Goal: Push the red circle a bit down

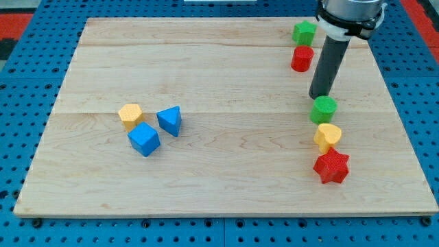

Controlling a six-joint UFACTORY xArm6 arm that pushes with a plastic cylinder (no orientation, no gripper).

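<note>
My tip [319,96], a bare rod end with nothing to open or close, rests on the wooden board [219,171] just above the green circle [324,109] and touches no block I can make out. The red circle [302,59] lies up and to the view's left of that green circle, directly below a green star-like block [304,31]. Below the green circle sit a yellow heart [328,137] and a red star [332,167], while far to its left cluster a yellow hexagon [129,115], a blue triangle [169,121] and a blue cube [144,139].

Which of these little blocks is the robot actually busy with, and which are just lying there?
In the job:
red circle
my tip, below and right of it, just above the green circle

Lying about:
green block
yellow heart
red star
yellow block
blue cube
blue triangle
</note>
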